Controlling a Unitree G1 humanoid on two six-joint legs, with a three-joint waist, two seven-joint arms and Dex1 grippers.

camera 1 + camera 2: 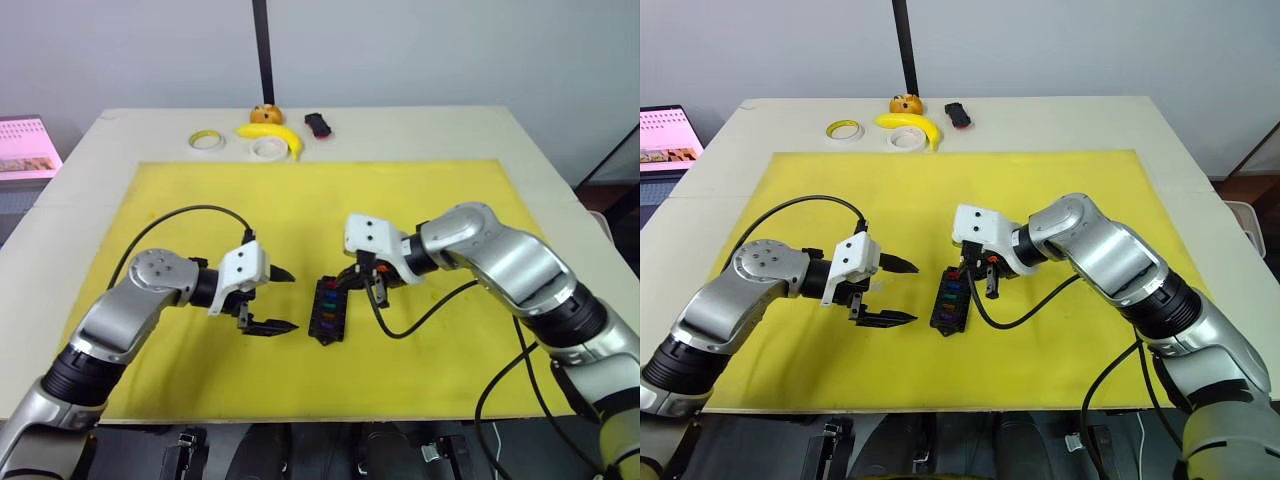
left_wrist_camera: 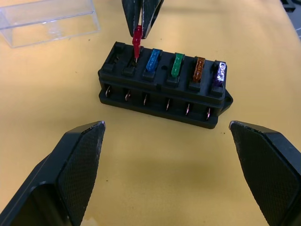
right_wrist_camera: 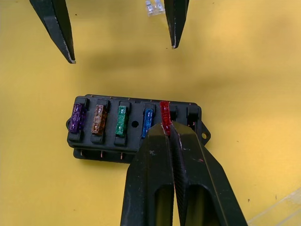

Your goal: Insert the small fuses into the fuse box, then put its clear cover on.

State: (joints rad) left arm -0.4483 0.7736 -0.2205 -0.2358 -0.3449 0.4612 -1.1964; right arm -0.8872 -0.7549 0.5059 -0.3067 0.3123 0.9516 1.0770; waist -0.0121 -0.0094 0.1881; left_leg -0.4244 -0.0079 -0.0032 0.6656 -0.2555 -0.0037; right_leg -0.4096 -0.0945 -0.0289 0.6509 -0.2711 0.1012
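The black fuse box [image 1: 328, 310] lies mid-mat on the yellow mat [image 1: 180, 190]. Purple [image 3: 75, 117], orange [image 3: 98, 119], green [image 3: 121, 121] and blue [image 3: 147, 117] fuses sit in four of its slots. My right gripper [image 3: 165, 128] is shut on a red fuse [image 2: 137, 41], whose blades touch the fifth slot. The end slot beside it holds nothing. My left gripper [image 1: 290, 300] hangs open just left of the box, its fingers [image 2: 77, 160] apart from it. A grey-clear fuse [image 3: 154, 7] lies loose on the mat. The clear cover [image 2: 47, 21] rests on the mat beyond the box.
At the table's far edge lie two tape rolls [image 1: 208, 141] [image 1: 268, 147], a banana [image 1: 280, 135], a small orange object [image 1: 265, 114] and a black-red object [image 1: 318, 124]. A black pole [image 1: 263, 50] rises behind them. Cables trail from both wrists across the mat.
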